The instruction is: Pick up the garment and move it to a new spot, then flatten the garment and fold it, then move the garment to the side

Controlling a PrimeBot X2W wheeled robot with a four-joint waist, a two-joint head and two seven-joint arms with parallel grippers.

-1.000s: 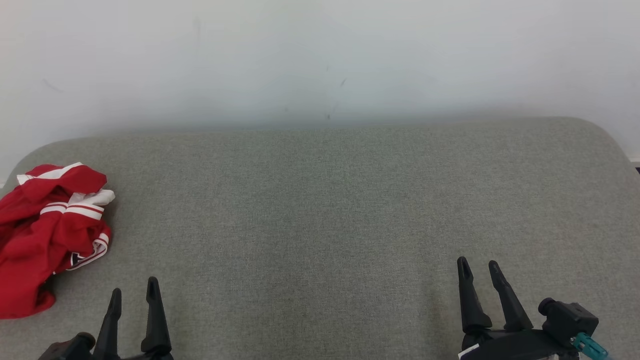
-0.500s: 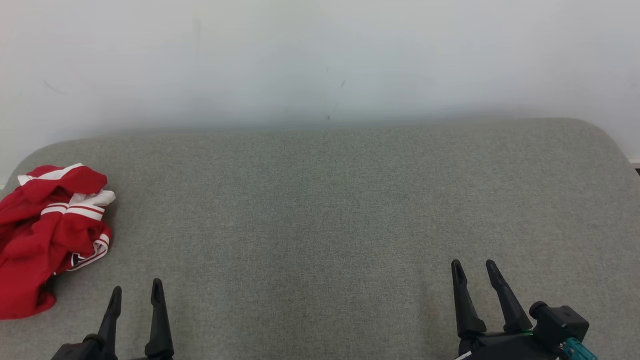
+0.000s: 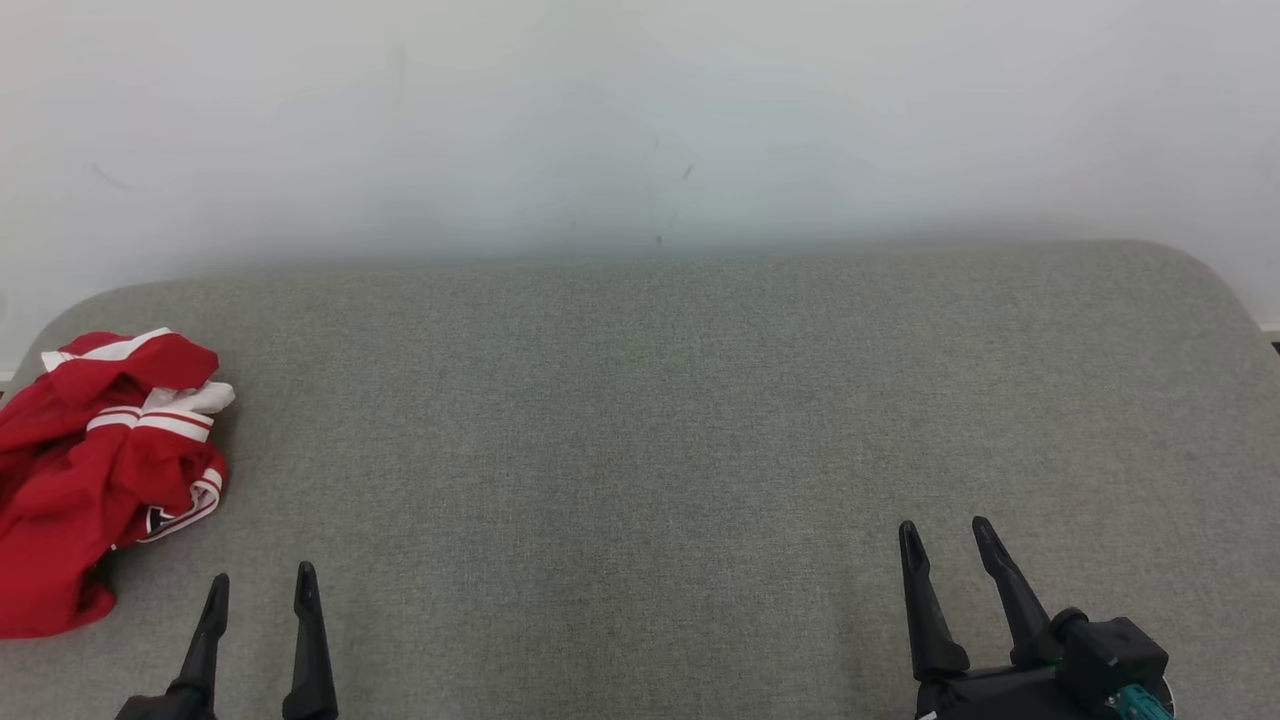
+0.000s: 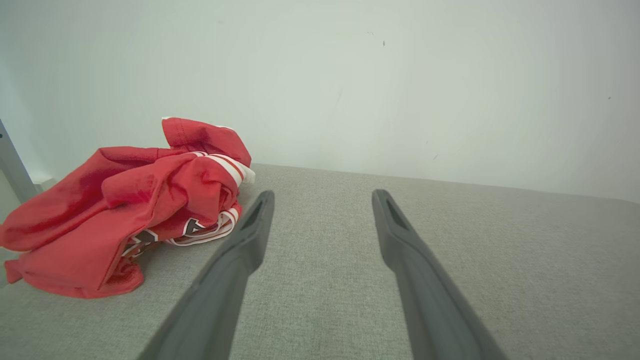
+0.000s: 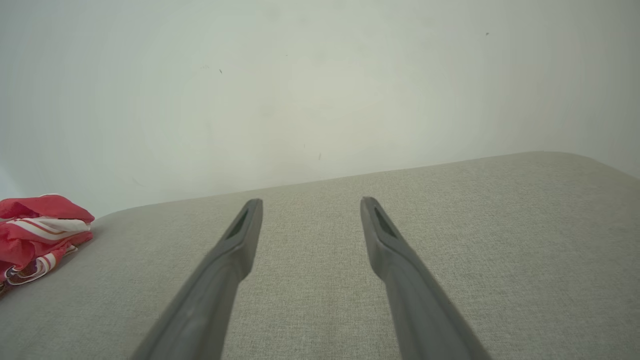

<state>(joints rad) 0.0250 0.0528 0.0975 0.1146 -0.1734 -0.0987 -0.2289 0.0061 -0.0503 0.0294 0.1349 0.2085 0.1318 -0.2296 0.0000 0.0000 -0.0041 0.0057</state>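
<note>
The garment (image 3: 95, 470) is a red jersey with white stripes, crumpled in a heap at the far left edge of the grey cushioned surface (image 3: 640, 420). It also lies at the left in the left wrist view as garment (image 4: 125, 205) and at the far left in the right wrist view as garment (image 5: 37, 230). My left gripper (image 3: 260, 585) is open at the lower left, empty, just right of and nearer than the heap. My right gripper (image 3: 945, 530) is open and empty at the lower right, far from the cloth.
A pale wall (image 3: 640, 120) rises directly behind the surface. The surface has rounded back corners, and its right edge (image 3: 1240, 300) drops off at the far right. A grey frame post (image 4: 12, 165) stands left of the heap.
My left gripper has barely moved. The right gripper moved slightly left. The garment has not moved.
</note>
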